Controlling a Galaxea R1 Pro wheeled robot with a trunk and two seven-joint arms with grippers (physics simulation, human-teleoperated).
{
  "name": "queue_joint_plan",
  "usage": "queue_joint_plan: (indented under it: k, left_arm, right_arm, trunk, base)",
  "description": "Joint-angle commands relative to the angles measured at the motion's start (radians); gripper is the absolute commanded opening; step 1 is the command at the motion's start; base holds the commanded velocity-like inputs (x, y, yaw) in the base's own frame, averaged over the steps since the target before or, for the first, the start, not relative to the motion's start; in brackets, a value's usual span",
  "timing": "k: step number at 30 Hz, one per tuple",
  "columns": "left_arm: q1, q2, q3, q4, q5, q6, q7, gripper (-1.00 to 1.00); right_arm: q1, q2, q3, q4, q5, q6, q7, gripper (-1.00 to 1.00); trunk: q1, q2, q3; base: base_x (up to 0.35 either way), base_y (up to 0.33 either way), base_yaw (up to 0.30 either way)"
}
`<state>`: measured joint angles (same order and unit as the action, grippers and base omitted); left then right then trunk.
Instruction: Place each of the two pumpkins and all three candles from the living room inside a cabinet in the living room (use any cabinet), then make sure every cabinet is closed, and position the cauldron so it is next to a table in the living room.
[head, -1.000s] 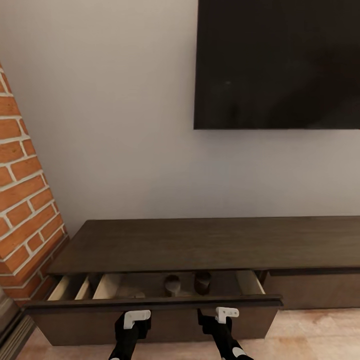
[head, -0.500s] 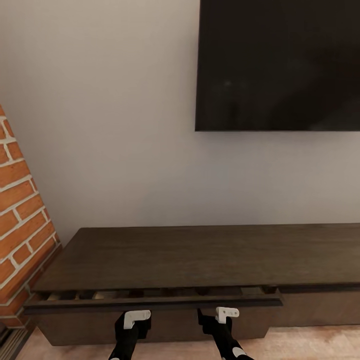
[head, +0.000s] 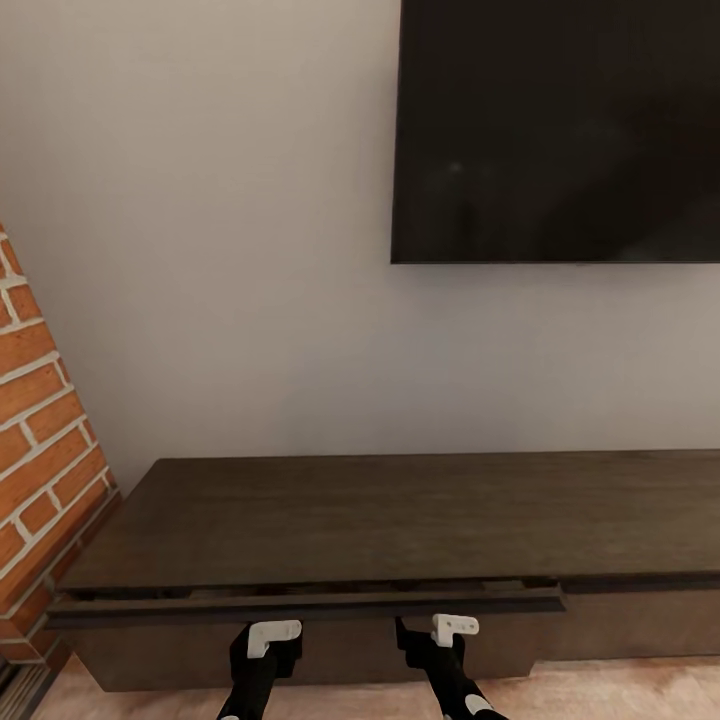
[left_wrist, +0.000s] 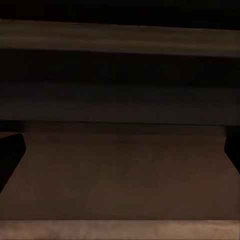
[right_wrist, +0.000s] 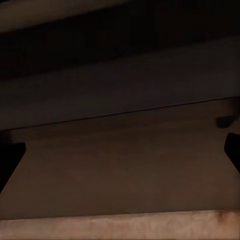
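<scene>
Long, low, dark-brown cabinet (head: 400, 515) against a pale grey wall (head: 220, 250); flat top, bare. Drawer (head: 300, 606) on the cabinet's left half poking out just a little past the front, with a thin dark gap under the top; inside too dark to see. Panel to the right of the drawer sitting flush and shut.

Left tool (head: 272, 634) low in the head view, right in front of the drawer front; right tool (head: 452, 627) beside it, also right at the drawer front; touching or just short of it, cannot tell. White bits on top of both tools, black arms below.

Fingers (left_wrist: 11, 152) of the left tool at the two far edges of the left wrist view, so spread wide, with nothing between them but the brown drawer front; same in the right wrist view, fingers (right_wrist: 10, 157) wide apart and holding nothing.

Big black screen (head: 560, 130) hanging on the wall above the cabinet's right part. Red brick wall (head: 40, 450) at the left, next to the cabinet's end. Light wood floor (head: 620, 690) below.
</scene>
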<state>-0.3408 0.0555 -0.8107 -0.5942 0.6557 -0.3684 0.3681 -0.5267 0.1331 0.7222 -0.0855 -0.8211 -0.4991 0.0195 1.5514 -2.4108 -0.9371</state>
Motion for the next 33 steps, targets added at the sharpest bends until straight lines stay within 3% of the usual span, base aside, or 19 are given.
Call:
queue_joint_plan:
  k: [1, 19, 33]
  left_arm:
    - [-0.001, 0.001, -0.008, -0.001, 0.007, -0.004, 0.008, 1.00]
    - [-0.001, 0.003, -0.008, -0.001, 0.005, -0.004, 0.008, 1.00]
    - [-0.001, 0.003, -0.008, -0.001, 0.006, -0.004, 0.006, 1.00]
  right_arm:
    - [-0.001, 0.000, 0.002, 0.001, -0.012, -0.004, 0.002, 1.00]
    - [-0.001, 0.000, 0.002, 0.001, -0.012, -0.004, 0.002, 1.00]
    - [-0.001, 0.000, 0.002, 0.001, -0.012, -0.004, 0.002, 1.00]
  trunk:
    - [0.000, 0.000, -0.001]
    - [0.000, 0.000, -0.001]
    - [0.000, 0.000, -0.001]
  base:
    - [0.130, 0.000, 0.000]
    - [0.032, 0.000, 0.000]
    - [-0.288, 0.000, 0.000]
